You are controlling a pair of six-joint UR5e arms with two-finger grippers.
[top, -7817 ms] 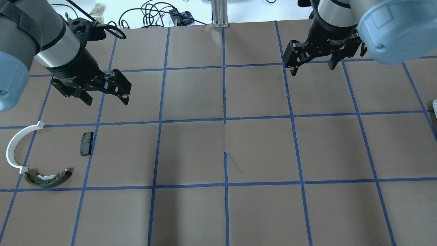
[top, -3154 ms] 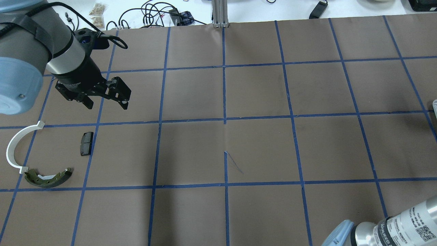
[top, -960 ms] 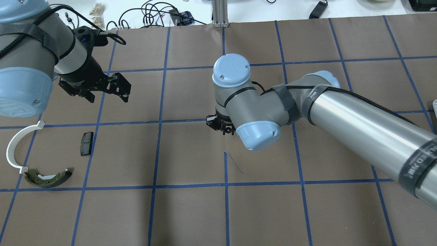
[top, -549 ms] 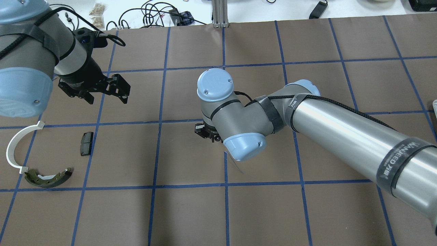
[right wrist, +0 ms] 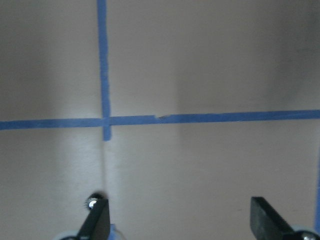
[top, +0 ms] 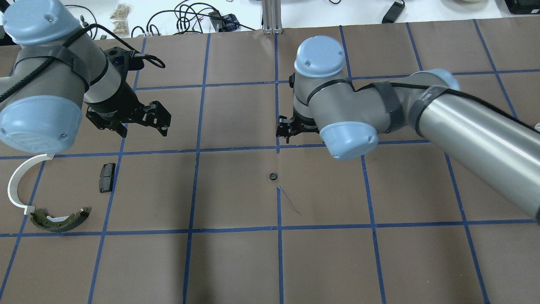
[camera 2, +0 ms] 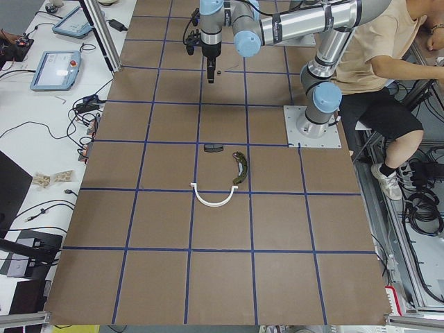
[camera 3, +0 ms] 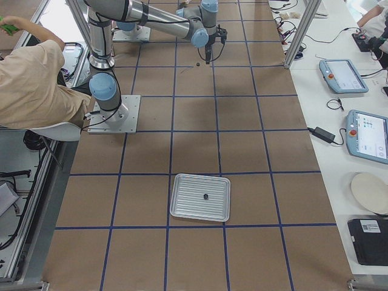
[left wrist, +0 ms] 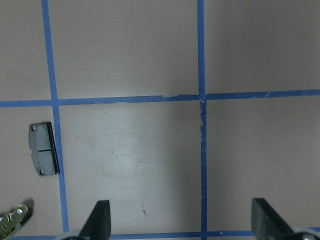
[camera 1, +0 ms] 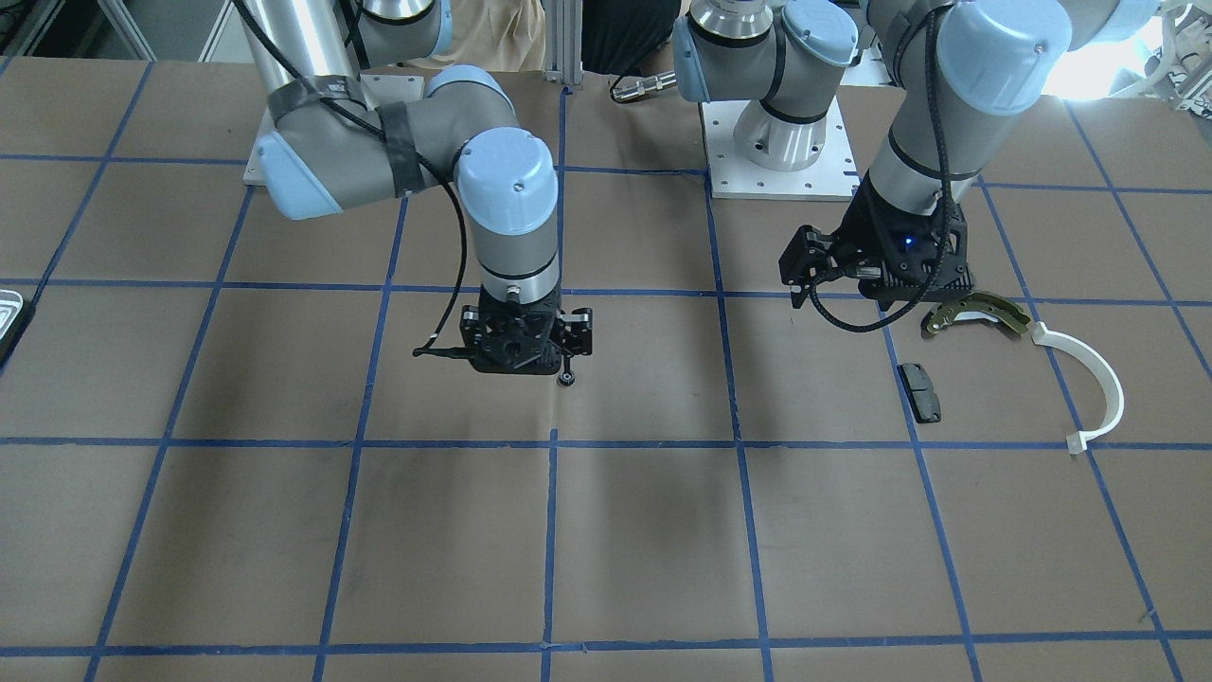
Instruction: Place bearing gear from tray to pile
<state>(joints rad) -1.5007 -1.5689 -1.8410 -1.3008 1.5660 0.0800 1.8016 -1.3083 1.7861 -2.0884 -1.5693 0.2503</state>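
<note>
The bearing gear (top: 273, 176), a tiny black ring, lies loose on the brown paper at the table's middle (camera 1: 565, 380). My right gripper (top: 291, 128) hovers just beyond it, open and holding nothing; in its wrist view the gear (right wrist: 92, 201) sits by the left fingertip. The tray (camera 3: 188, 206) lies far off on my right, with one small dark part in it. The pile is at my left: a brass brake shoe (top: 59, 219), a white half-ring (top: 17, 181) and a black pad (top: 106, 177). Beyond the pad my left gripper (top: 143, 126) hangs open.
Cables (top: 190, 17) and an aluminium post (top: 272, 17) line the far edge. A person (camera 2: 374, 69) sits beside the robot's base. Tablets (camera 3: 342, 76) lie on the side bench. My right arm's long forearm (top: 464, 122) spans the table's right half.
My right arm swept in from the tray side and came down at the table's middle. It let go of the gear and has drawn back. The left gripper drifted slightly right.
</note>
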